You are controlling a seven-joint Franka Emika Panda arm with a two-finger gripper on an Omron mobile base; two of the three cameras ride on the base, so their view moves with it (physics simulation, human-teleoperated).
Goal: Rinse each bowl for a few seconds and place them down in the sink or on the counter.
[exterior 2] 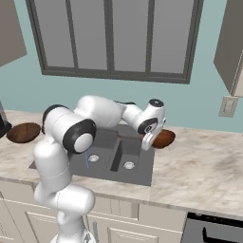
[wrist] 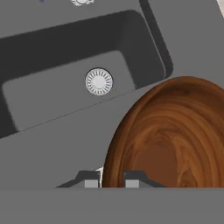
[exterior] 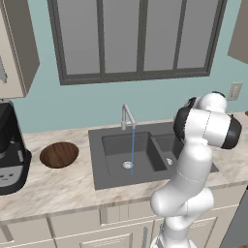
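- Nearest the hand camera, the gripper (wrist: 108, 180) is closed on the rim of the reddish bowl (wrist: 168, 135), one dark finger tip on each side of the rim.
- That bowl is round, shallow and wood-grained, with its hollow turned toward the hand camera; in the right base view it (exterior 2: 163, 139) is tilted at the right end of the sink, where the sink meets the counter. Whether it touches either one cannot be told.
- Two bowls in all: the second, darker brown bowl (exterior: 59, 154) sits mouth up on the counter (exterior: 58, 186), left of the sink and just beside the coffee machine.
- One sink (exterior: 99, 167), dark grey and rectangular, is set into the beige veined stone and has two basins, each with a round ribbed metal drain; its long axis runs along the counter.
- One slim silver gooseneck faucet (exterior: 127, 116) stands at the back edge of the sink, and a thin blue stream of water (exterior: 132, 147) falls from it into the left basin.
- One black coffee machine (exterior: 10, 150) stands at the left end of the counter.
- Cream cabinet fronts (exterior: 92, 227) run below the counter's front edge.
- Farthest back, a dark-framed window (exterior: 138, 38) is set in the pale teal wall.
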